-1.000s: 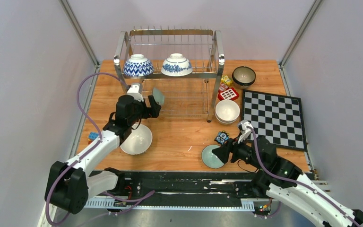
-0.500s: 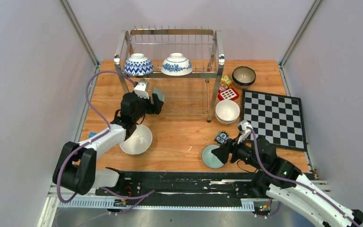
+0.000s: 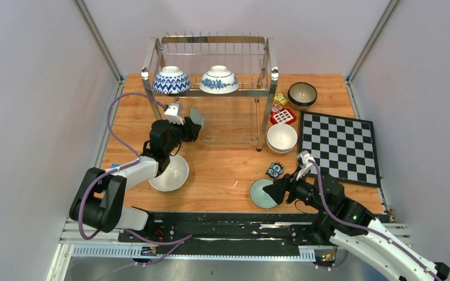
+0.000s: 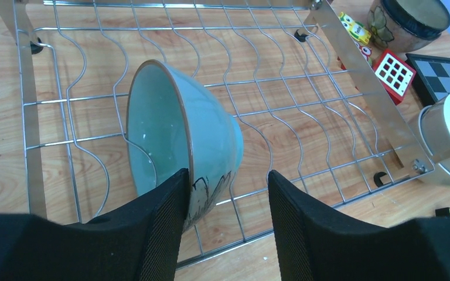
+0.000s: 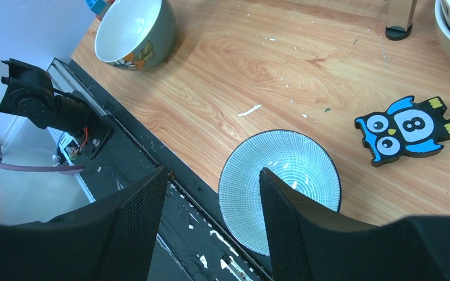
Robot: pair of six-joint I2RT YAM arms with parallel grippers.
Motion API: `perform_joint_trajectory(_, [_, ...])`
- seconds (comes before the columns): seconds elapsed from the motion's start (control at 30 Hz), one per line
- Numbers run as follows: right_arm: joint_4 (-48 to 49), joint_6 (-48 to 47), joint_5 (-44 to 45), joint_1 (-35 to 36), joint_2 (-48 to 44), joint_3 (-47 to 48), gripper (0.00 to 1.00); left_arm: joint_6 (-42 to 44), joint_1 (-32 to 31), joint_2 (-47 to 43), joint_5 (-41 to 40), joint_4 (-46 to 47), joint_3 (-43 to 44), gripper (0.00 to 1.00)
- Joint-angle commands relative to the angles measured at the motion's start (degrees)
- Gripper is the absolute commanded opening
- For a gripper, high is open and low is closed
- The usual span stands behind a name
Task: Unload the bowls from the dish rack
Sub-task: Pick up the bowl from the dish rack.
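Celadon green with a brown rim, the bowl (image 4: 199, 134) has its lower edge between the fingers of the left hand (image 4: 228, 175), which is unclenched, one finger clear of the wall. The wrist view shows a dark drawing on that wall; overhead only a green sliver shows. It lies sideways on the lower tier of the dish rack (image 4: 351, 70), axis along the rack's length, mouth toward its left end.
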Motion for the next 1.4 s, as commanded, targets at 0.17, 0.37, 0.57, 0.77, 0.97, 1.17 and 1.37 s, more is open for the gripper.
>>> perform_joint_trajectory(0.17, [-1.2,0.6,-0.4,-0.5,-0.9,-0.8,0.63,-0.5,0.1,3.0,2.5,4.7,-0.1,0.44])
perform_joint_trajectory(0.37, [-1.1,0.7,-0.2,-0.6,-0.7,-0.9,0.63,-0.8,0.1,4.1,2.9,5.7,-0.2,0.38])
perform_joint_trajectory(0.57, [-1.1,0.6,-0.4,-0.6,-0.5,-1.0,0.63,-2.4,0.0,5.8,4.1,7.6,-0.2,0.33])
perform_joint_trajectory(0.77, [-2.2,0.4,-0.1,-0.5,-1.0,-1.0,0.63,-3.7,0.0,8.1,5.0,9.6,0.2,0.29])
perform_joint_trajectory(0.97, [-3.4,0.2,0.5,-0.5,-2.0,-1.0,0.63,-4.0,0.0,8.8,5.0,10.9,0.1,0.21])
perform_joint_trajectory(1.17, [-3.5,0.1,0.7,-0.6,-2.1,-1.2,0.63,-4.1,0.0,8.5,5.5,11.9,0.2,0.0])
perform_joint_trajectory(1.37, [-3.4,0.1,0.7,-0.5,-2.0,-1.3,0.63,-7.7,0.0,7.8,6.9,16.3,0.2,0.0])
